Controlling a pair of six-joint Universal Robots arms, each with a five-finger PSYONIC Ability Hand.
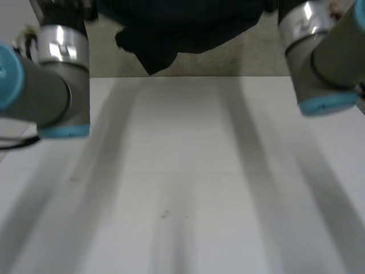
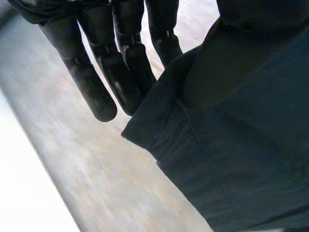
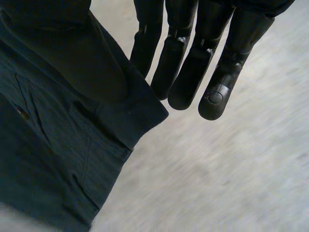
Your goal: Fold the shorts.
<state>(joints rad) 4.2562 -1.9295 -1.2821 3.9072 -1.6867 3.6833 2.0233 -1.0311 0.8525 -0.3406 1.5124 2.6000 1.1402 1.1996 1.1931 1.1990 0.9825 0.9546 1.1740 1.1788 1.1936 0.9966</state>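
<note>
The right hand [image 3: 190,43] pinches a corner of the dark shorts [image 3: 58,159] between thumb and straight fingers [image 3: 218,92].

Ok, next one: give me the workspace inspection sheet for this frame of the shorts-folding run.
surface: white table, nothing lying on it.
job's things: dark shorts, held up off the table near its far edge, one corner drooping.
clutter: nothing seen.
hands: left hand pinches a corner of the shorts between its thumb and straight fingers; right hand pinches another corner the same way.
cables: a black cable by the left arm.
surroundings: grey wall beyond the table's far edge.
</note>
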